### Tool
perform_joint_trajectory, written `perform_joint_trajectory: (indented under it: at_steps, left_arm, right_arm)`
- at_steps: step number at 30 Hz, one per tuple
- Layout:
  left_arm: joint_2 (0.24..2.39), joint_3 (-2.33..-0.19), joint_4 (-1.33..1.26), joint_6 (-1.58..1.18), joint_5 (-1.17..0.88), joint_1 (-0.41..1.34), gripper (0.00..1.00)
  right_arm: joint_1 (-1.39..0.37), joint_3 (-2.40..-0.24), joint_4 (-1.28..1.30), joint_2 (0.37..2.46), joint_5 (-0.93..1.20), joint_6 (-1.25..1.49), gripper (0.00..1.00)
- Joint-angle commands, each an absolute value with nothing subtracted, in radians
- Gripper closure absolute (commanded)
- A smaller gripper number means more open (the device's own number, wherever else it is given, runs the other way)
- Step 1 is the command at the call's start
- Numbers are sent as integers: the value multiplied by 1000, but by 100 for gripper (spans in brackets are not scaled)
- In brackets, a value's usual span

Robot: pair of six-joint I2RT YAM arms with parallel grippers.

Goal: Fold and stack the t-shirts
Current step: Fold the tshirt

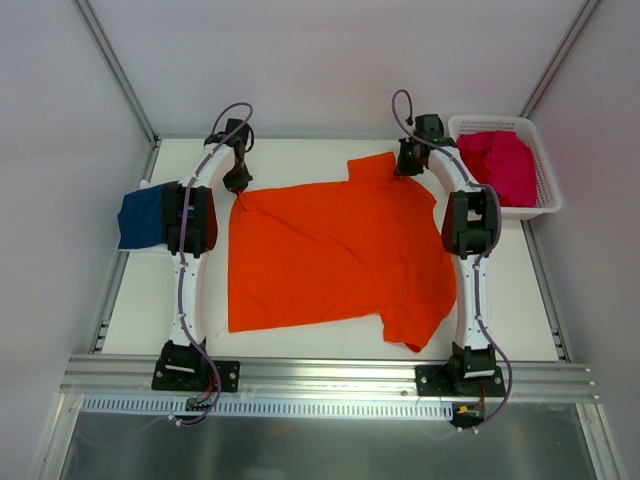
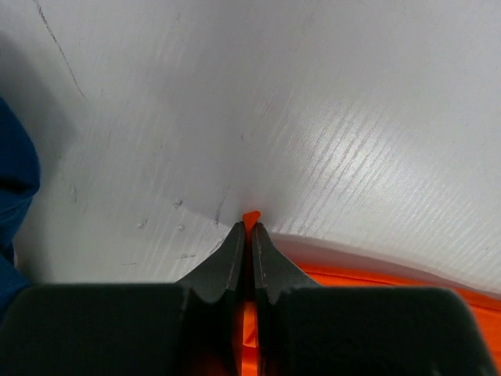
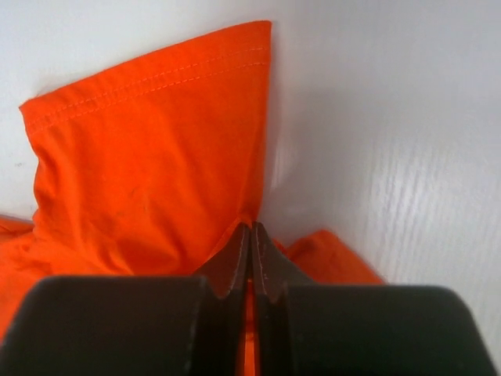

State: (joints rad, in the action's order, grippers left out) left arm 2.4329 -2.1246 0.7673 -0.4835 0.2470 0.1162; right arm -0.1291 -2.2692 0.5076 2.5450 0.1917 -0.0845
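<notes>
While end effectors (image 2: 250, 229) (image 3: 251, 227) pinch t-shirt (image 1: 330, 250) edges, seemingly

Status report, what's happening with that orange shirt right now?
Left gripper and right gripper shut on orange t-shirt, far edge. Shirt spread flat. Nothing lying on it.

Matt soft cloth of orange t-shirt (image 1: 330, 250) with stitched hem, smooth faintly glossy white table (image 1: 300, 160) finely scratched, white plastic lattice basket (image 1: 546, 175), brushed metal rail (image 1: 330, 372) along near edge
</notes>
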Motion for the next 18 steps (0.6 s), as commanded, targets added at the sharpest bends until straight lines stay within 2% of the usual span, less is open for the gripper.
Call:
perform_joint_trajectory:
  at_steps: [1, 18]
  left_arm:
    - [2402, -2095, 816, -486, 299, 118, 100]
    - [2154, -1927, 770, -462, 422, 178, 100]
  right_arm:
    - [-135, -2223, 499, 2398, 147, -123, 100]
    - [-135, -1885, 457, 2074, 92, -169, 100]
